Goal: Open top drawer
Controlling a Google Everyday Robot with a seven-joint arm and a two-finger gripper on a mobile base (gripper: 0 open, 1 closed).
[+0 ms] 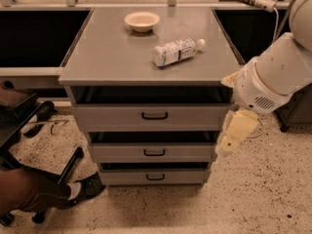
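Observation:
The top drawer (151, 116) is the widest of three grey metal drawers under a grey table top, with a small black loop handle (154, 115) at centre front. It stands slightly out, with a dark gap above its front. My gripper (233, 134) hangs from the white arm (273, 77) at the right, just off the right end of the top drawer front and well right of the handle. It holds nothing that I can see.
A cream bowl (142, 21) and a lying plastic bottle (176, 51) rest on the table top (112, 57). Two narrower drawers (153, 151) sit below. A person's leg and shoe (53, 194) and a chair base are at the lower left. Speckled floor lies in front.

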